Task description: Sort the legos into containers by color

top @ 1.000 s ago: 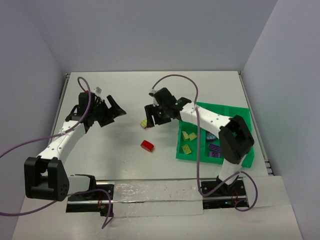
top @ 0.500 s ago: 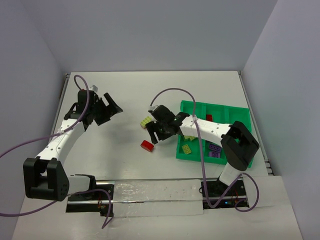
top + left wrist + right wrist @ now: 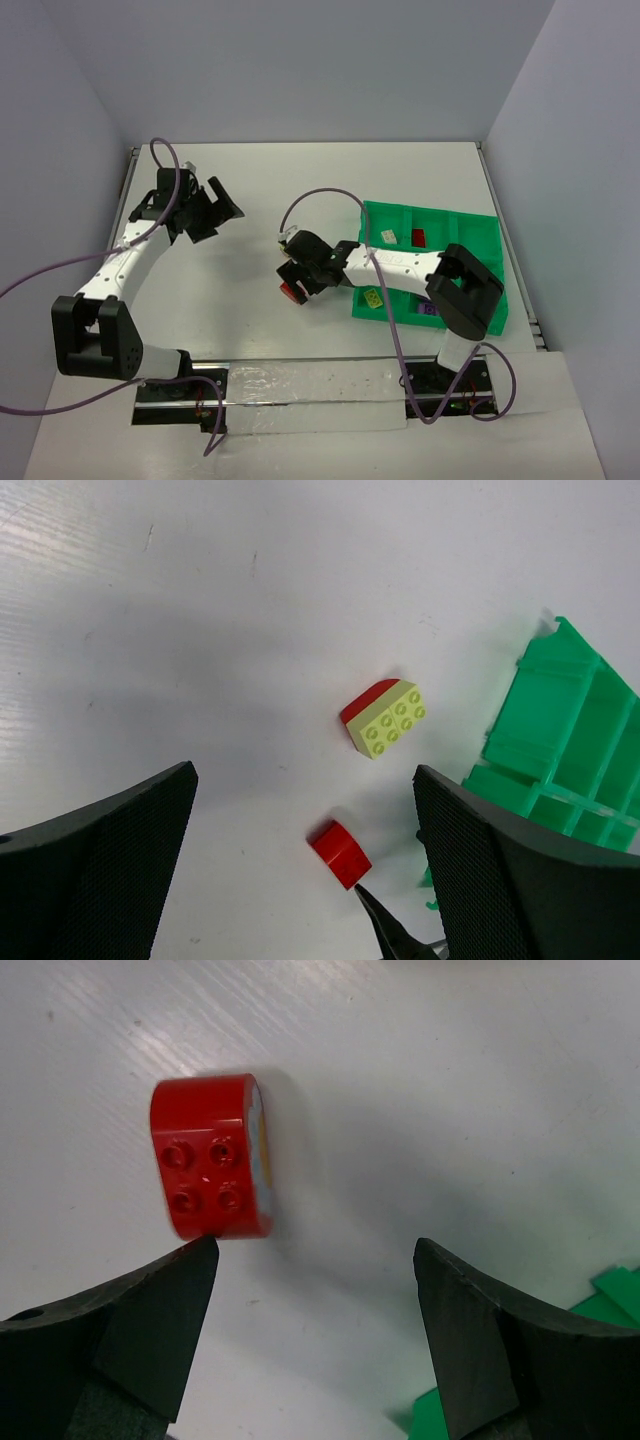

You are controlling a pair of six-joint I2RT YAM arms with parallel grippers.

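A red lego (image 3: 291,293) lies on the white table left of the green tray (image 3: 480,225). My right gripper (image 3: 298,280) is open and hovers right over it. In the right wrist view the red lego (image 3: 212,1155) sits just ahead of the left fingertip (image 3: 160,1310), outside the open right gripper (image 3: 315,1250). A yellow-green lego with a red piece on it (image 3: 385,718) lies farther back; the top view hides it under the right arm. My left gripper (image 3: 222,215) is open and empty, far left of the legos; the left wrist view (image 3: 305,772) also shows the red lego (image 3: 340,853).
The tray's compartments hold a red lego (image 3: 419,237), a pale one (image 3: 389,236), a yellow-green one (image 3: 372,297) and purple ones (image 3: 430,308). The tray edge shows in the left wrist view (image 3: 570,730) and its corner in the right wrist view (image 3: 622,1290). Purple cables loop over both arms.
My right gripper has moved lower and toward my base, from the yellow-green lego to over the red lego. My left gripper has pulled back slightly toward the far left.
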